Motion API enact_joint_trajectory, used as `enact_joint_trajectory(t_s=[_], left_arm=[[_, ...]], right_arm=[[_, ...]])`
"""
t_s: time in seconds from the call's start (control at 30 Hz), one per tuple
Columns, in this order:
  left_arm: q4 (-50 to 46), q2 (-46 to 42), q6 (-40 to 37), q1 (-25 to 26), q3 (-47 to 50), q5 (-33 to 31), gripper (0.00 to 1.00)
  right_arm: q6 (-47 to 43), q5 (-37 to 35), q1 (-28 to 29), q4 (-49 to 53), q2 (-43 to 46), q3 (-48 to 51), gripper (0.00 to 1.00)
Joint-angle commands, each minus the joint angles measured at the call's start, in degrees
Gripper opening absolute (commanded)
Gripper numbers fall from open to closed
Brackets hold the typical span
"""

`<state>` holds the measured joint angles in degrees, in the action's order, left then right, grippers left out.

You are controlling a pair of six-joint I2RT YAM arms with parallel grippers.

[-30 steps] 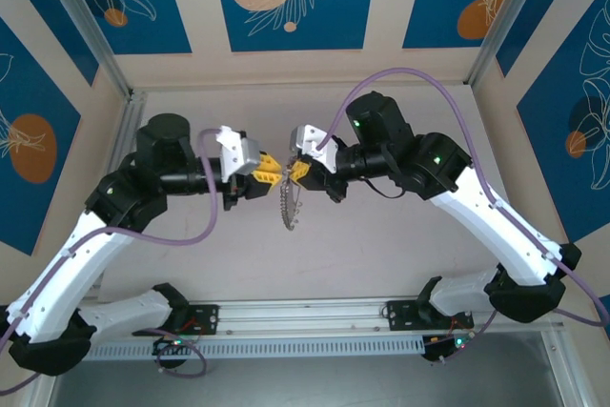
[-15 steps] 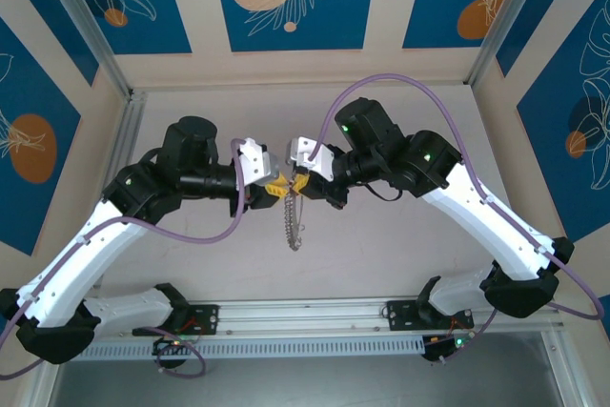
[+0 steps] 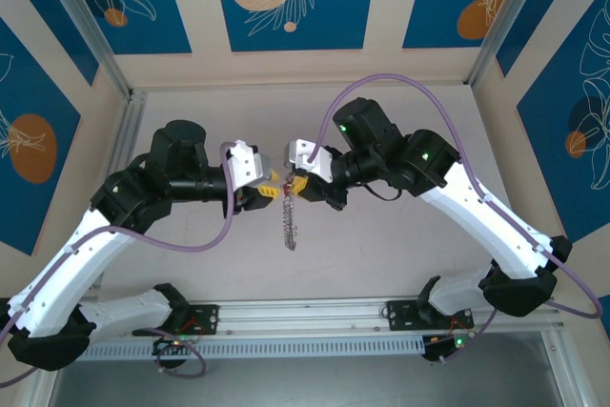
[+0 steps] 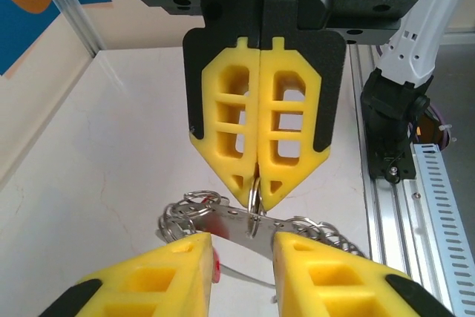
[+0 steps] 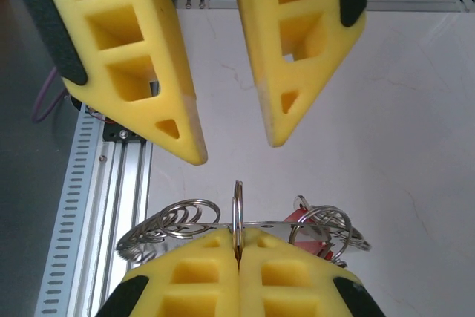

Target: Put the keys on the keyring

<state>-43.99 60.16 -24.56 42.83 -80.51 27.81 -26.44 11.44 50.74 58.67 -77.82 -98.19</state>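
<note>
Top external shows left claw (image 3: 274, 188) still near the keyring (image 3: 289, 221).

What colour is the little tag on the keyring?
Red; the tag on the keyring shows best in the right wrist view.

The keyring (image 3: 290, 221) hangs in the middle of the top view as a thin, silvery string of bits that points toward the bottom of the frame. Its top end is pinched tight between the two yellow fingers of the right gripper (image 5: 238, 244). In the right wrist view, the thin loop (image 5: 237, 209) stands up on its edge at the bottom middle. A bunch of small silver rings (image 5: 182, 217) fans out to its left, with more of them to its right. A little red tag (image 5: 303, 217) peeks out behind those. In the left wrist view, a flat silver strip (image 4: 234, 222) lies sideways under the loop.
</note>
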Motion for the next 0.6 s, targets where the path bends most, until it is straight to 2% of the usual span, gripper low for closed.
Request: enact_joint_trajectory(t_s=[0.0, 0.43, 0.5, 0.57], left_arm=[[1.65, 0.05, 0.12, 0.24, 0.77, 0.26, 0.28], [2.07, 2.15, 0.83, 0.24, 1.56, 3.79, 0.28], [2.47, 1.89, 0.98, 0.31, 2.08, 3.81, 0.23], [3.72, 1.39, 1.58, 0.25, 2.88, 4.60, 0.03]], right_arm=[[-0.67, 3.16, 0.83, -0.03, 0.30, -2.49, 0.00], [-0.41, 4.24, 1.02, -3.11, 0.13, -2.36, 0.00], [-0.55, 4.38, 1.02, -3.11, 0.12, -2.52, 0.00], [-0.60, 4.25, 0.97, -2.80, 0.01, -2.38, 0.00]])
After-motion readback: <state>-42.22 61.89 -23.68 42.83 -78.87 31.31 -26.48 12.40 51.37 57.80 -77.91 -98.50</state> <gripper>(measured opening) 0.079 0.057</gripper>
